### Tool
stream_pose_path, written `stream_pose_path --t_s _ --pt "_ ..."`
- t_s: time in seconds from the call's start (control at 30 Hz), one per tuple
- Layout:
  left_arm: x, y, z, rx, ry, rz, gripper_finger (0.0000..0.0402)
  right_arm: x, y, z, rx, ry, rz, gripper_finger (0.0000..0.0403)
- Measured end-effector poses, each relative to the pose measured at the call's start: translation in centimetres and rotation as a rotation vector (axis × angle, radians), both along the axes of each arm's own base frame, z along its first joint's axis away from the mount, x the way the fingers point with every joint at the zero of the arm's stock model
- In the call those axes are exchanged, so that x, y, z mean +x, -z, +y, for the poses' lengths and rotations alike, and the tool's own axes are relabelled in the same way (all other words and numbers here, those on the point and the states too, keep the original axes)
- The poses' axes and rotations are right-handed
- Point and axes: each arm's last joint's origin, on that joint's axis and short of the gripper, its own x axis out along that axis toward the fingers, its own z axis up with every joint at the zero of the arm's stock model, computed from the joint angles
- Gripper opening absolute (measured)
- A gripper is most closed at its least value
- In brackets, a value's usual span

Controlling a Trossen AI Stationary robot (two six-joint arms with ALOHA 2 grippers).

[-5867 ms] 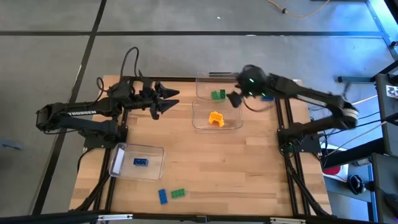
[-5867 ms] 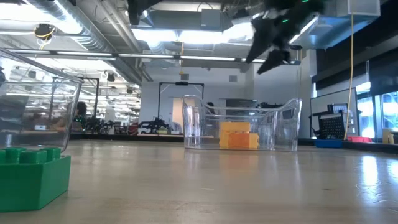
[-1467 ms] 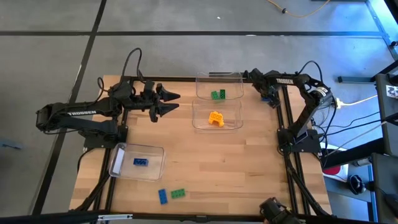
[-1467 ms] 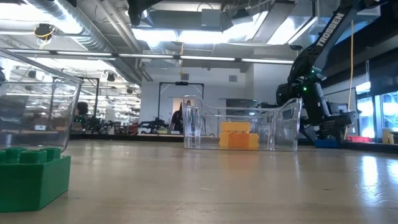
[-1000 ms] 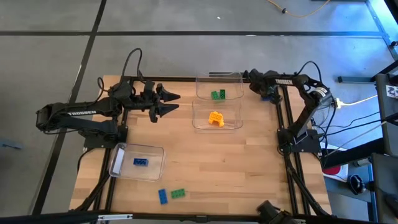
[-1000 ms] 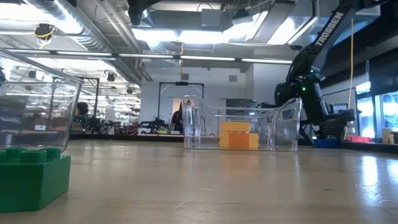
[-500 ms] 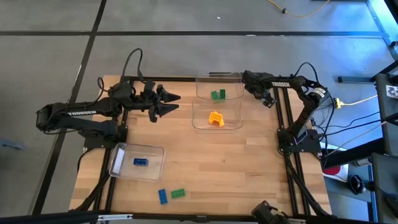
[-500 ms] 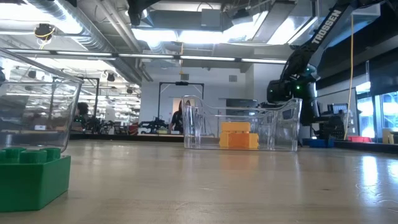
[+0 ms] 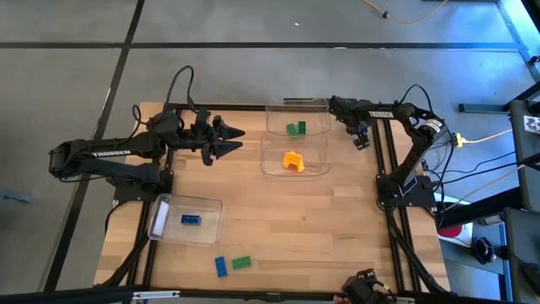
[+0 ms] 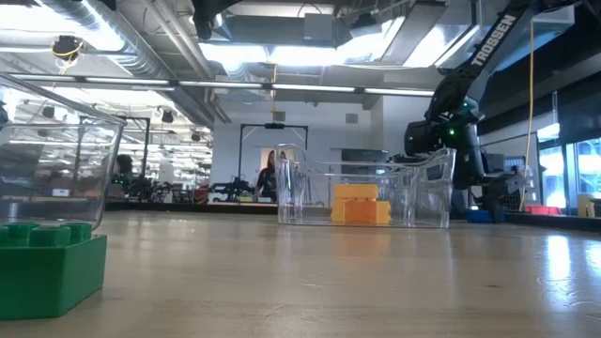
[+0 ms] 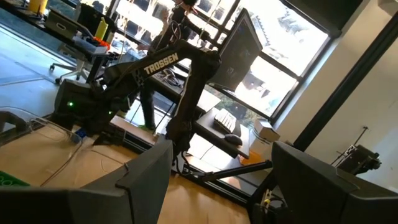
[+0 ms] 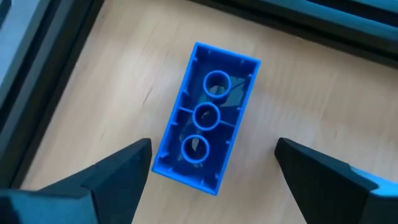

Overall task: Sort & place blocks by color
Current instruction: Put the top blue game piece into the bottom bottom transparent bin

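I am seeing my left gripper [image 9: 237, 139] hanging over the table's [image 9: 337, 228] far left part with its fingers apart and holding nothing, while near it a bin [image 9: 186, 219] is holding one blue block [image 9: 191, 220], and a blue block [image 9: 220, 266] and a green block [image 9: 242, 263] are lying loose at the near edge. Further right, green blocks [image 9: 295, 128] are sitting in the far bin [image 9: 297, 117] and yellow-orange blocks [image 9: 293, 160] in the bin [image 9: 294, 157] in front of it. At the far right corner my right gripper [image 12: 211, 165] is hovering, fingers spread wide, over an upturned blue block [image 12: 207, 116] lying on the wood.

Blue block [image 12: 206, 117] upside down, hollow underside up, on wood.
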Motion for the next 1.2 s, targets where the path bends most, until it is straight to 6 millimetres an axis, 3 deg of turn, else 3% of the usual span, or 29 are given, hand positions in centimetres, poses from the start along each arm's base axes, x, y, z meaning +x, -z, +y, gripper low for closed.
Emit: stream_pose_path --t_s 0.17,0.33,0.63,0.97,1.2 --pt "0.0 0.0 0.0 0.0 0.0 0.0 0.0266 -0.2 0.0 0.2 0.003 0.055 0.012 0.0351" --pt "0.0 0.0 0.0 0.0 0.0 0.0 0.0266 -1.4 -0.1 1.7 0.112 0.18 0.101 0.0351" --pt "0.0 0.0 0.0 0.0 -0.001 0.0 0.0266 -2.1 -0.5 2.4 0.19 0.099 0.224 0.0351" --pt "0.0 0.0 0.0 0.0 -0.001 0.0 0.0266 -2.1 -0.6 2.0 0.391 -0.467 0.379 0.0351" --pt "0.0 0.0 0.0 0.0 -0.002 0.0 0.0266 -1.2 -0.4 1.3 0.501 -0.931 0.313 0.035"
